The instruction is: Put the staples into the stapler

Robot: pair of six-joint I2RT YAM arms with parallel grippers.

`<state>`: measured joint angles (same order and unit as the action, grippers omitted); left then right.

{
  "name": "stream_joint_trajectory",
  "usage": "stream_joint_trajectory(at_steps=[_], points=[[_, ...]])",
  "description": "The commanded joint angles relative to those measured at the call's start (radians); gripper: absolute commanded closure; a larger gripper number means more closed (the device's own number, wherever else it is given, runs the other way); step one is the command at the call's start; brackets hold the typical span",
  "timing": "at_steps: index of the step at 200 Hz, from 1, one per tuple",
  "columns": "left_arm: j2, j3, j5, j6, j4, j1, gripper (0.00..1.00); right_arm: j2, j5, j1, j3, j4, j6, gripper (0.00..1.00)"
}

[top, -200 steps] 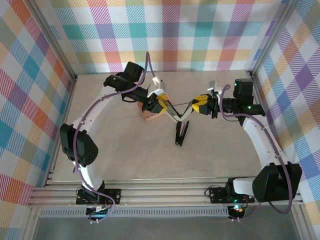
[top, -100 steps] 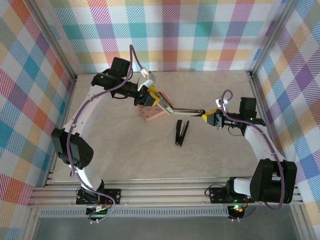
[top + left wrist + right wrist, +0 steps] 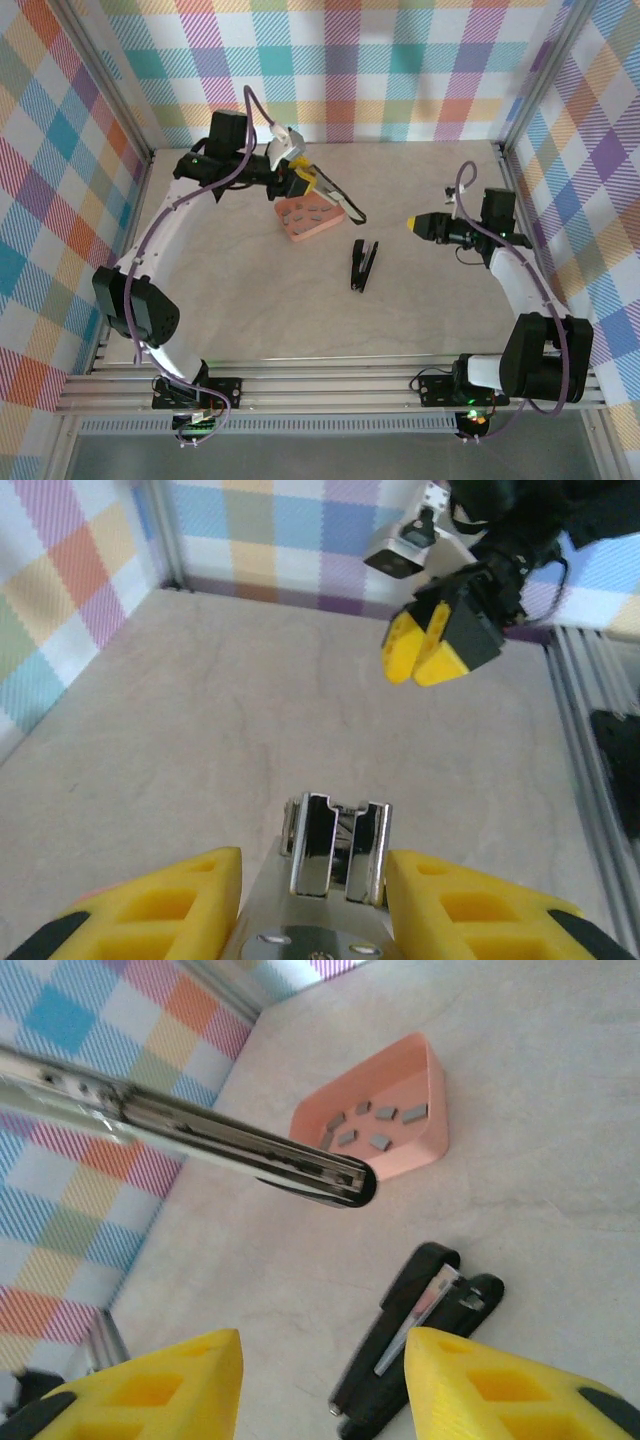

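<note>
None of the staples [image 3: 380,1142] is loaded: about six grey strips lie in the pink tray [image 3: 410,1160] at the upper middle of your right wrist view. The black stapler [image 3: 410,1345] sits on the table below it, untouched. All the picking and feeding is left to do. Your left gripper [image 3: 312,868] is clamped on a shiny metal rail [image 3: 220,1135], probably a stapler's magazine, though the view is too partial to be sure. Your right gripper [image 3: 322,1350] stands part open, holding and touching nothing.
</note>
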<state>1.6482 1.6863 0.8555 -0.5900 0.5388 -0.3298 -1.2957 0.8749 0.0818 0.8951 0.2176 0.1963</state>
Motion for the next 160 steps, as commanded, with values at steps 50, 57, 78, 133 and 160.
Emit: stream_joint_trajectory(at_steps=[50,57,78,133,160], points=[[-0.116,-0.24,-0.292,0.345,-0.667,-0.107,1.0,-0.137,-0.168,-0.147,0.172,-0.026,0.943,0.45],[-0.117,-0.25,-0.319,0.347,-0.683,-0.124,1.0,-0.145,-0.179,-0.162,0.174,-0.049,1.018,0.4],[-0.128,-0.29,-0.394,0.356,-0.746,-0.164,1.0,-0.163,-0.22,-0.22,0.182,-0.127,1.207,0.32],[-0.162,-0.372,-0.486,0.363,-0.833,-0.219,1.0,-0.21,-0.349,-0.283,0.192,-0.292,1.534,0.23],[-0.178,-0.403,-0.508,0.371,-0.866,-0.24,1.0,-0.233,-0.398,-0.296,0.202,-0.343,1.633,0.22]])
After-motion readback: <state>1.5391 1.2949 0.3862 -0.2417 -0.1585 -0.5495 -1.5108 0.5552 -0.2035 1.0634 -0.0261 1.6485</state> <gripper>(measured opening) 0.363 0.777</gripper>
